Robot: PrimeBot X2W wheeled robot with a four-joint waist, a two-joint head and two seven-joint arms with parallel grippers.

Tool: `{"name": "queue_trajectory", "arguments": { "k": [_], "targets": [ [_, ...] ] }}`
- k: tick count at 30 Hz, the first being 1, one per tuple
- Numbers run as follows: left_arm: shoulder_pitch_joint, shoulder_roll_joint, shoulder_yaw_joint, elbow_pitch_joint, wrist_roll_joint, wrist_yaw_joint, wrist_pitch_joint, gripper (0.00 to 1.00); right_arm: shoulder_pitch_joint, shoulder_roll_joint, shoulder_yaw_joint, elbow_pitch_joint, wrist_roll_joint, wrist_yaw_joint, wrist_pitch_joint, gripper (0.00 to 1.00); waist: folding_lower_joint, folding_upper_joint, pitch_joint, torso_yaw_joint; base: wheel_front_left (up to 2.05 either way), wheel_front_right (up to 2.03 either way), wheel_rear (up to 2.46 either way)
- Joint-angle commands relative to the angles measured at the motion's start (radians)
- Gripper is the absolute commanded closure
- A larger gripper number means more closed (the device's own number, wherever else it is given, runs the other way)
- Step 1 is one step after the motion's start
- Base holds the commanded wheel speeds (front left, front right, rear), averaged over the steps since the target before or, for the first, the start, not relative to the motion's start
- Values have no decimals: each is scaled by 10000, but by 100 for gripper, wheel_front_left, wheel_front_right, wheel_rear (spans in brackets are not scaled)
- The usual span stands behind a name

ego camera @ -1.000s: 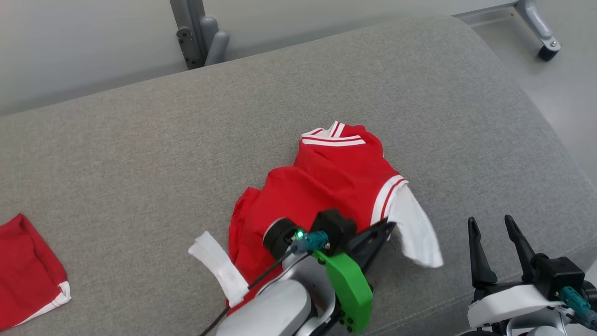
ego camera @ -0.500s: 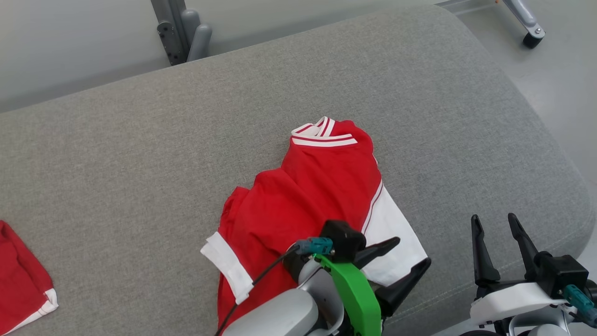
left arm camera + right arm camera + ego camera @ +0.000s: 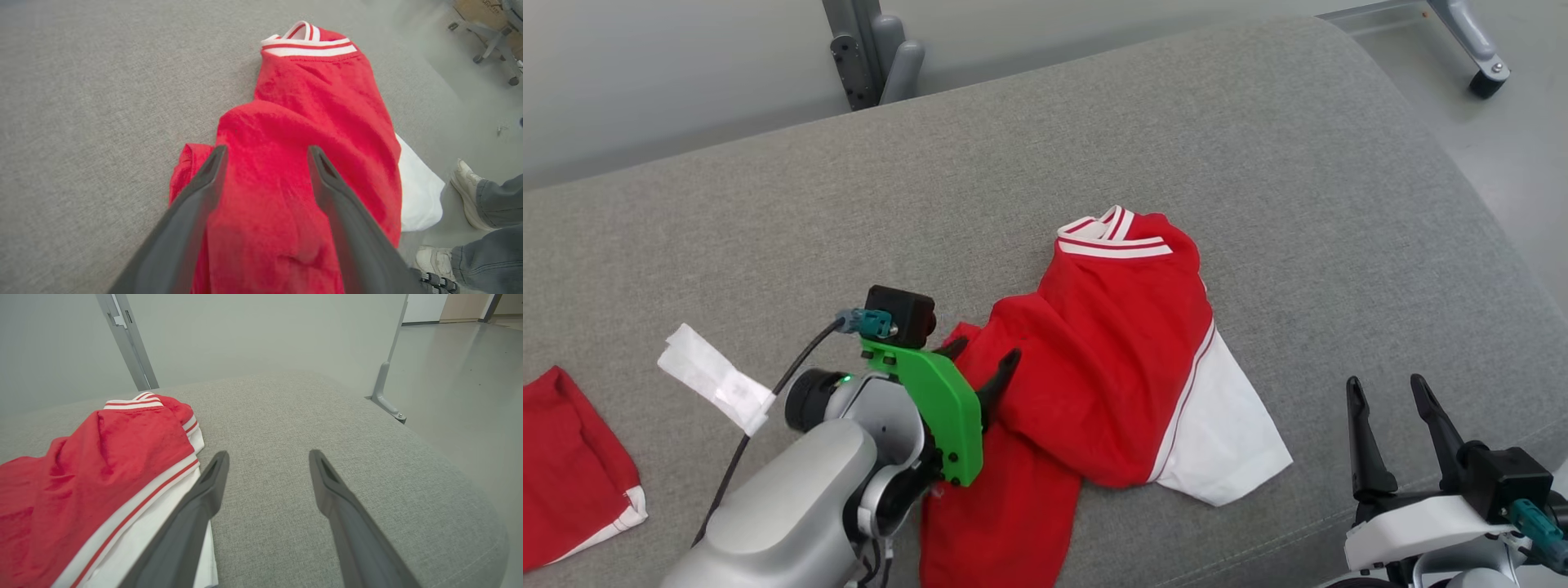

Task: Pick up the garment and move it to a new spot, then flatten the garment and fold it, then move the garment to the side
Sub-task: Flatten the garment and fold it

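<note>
Our left end effector has its two fingers spread wide. It holds nothing. The garment lies on the grey surface, right under the tips and out ahead of them. We cannot tell if the tips touch the cloth.

In the left wrist view, red cloth fills the gap between the fingers. The left finger sits over the edge of the garment, and bare surface lies to the left of it. The garment is red and bunched up, not flat, with a big fold humped up just past the tips. Its striped red and white collar is far ahead of the tips. Its white sleeve is ahead and off to the right of the right finger.

Our right end effector is wide open too, and it is empty. The garment is to its left. In the head view there is a gap between the sleeve and this end effector. Ahead of its tips we see only bare surface.

A small red cloth lies well off to the left of our left end effector. A white tag hangs on the cable behind that end effector.

In the left wrist view, two pale shoes of a person stand on the floor, off to the right of the right finger. A grey post stands far ahead, past the back edge of the surface.
</note>
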Motion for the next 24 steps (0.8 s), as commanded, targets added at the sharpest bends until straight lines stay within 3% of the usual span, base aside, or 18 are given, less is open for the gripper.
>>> {"name": "queue_trajectory", "arguments": {
  "k": [1, 7, 13, 22, 24],
  "targets": [
    [-82, 108, -49, 130, -143, -65, 284, 0, -10, -15, 27, 13, 58, -7, -31, 0, 0, -1, 15, 33, 0, 0, 0],
    [-337, 141, 50, 983, -967, -355, 1512, 0, -167, -13, 151, 30, 47, -7, -31, 0, 0, -1, 98, 65, 0, 0, 0],
    [-601, -291, 426, 2050, -1560, -532, 1674, 0, -217, -18, 229, 21, 6, -7, -31, 0, 0, -1, 248, -61, 0, 0, 0],
    [-532, -735, 229, 3511, -1841, -1037, 2121, 0, -275, -15, 282, 47, 61, -7, -31, 0, 0, -1, 396, -279, 0, 0, 0],
    [-455, -836, 235, 3583, -1996, -1184, 2228, 5, -281, -15, 289, 41, 79, -7, -31, 0, 0, -1, 408, -293, 0, 0, 0]
  ]
}}
